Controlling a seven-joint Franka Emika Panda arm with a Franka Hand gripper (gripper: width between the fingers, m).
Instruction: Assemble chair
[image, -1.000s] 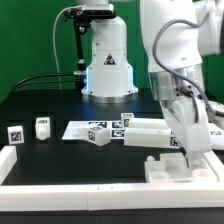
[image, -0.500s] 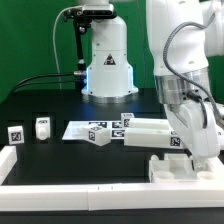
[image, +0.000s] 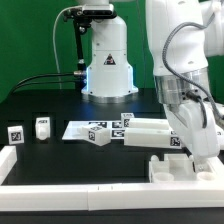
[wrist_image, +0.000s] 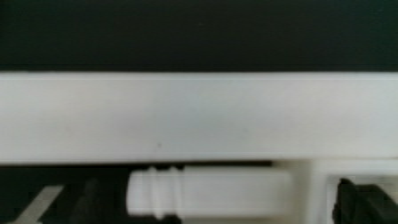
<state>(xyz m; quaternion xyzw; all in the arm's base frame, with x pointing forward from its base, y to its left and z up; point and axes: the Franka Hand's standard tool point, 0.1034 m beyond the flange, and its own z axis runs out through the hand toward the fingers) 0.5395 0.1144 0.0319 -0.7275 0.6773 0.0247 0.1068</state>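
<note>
The claw (image: 188, 150) hangs low at the exterior view's right, right over a blocky chair panel (image: 170, 168) that lies on the black tabletop (image: 60, 150) against the front border rail (image: 90, 186). Its fingers cannot be made out against the white parts in the exterior view, and the wrist view shows none of them, so it cannot be told whether the claw, which is released, touches the panel.

In the wrist view, blurred and very close, a broad white panel face (wrist_image: 196, 110) fills the picture from side to side, with a short ribbed peg (wrist_image: 214, 190) just beside one of its edges.

Just behind the claw, a long chair part (image: 150, 133) with a tag near its end lies across the tabletop, reaching toward the marker board (image: 78, 128). A small tagged block (image: 97, 136) sits on that board's near edge.

Well apart, toward the exterior view's left, stand two loose pieces: a small white piece (image: 42, 126) and a tagged piece (image: 15, 133).

The arm's base (image: 107, 65) rises at the back.
</note>
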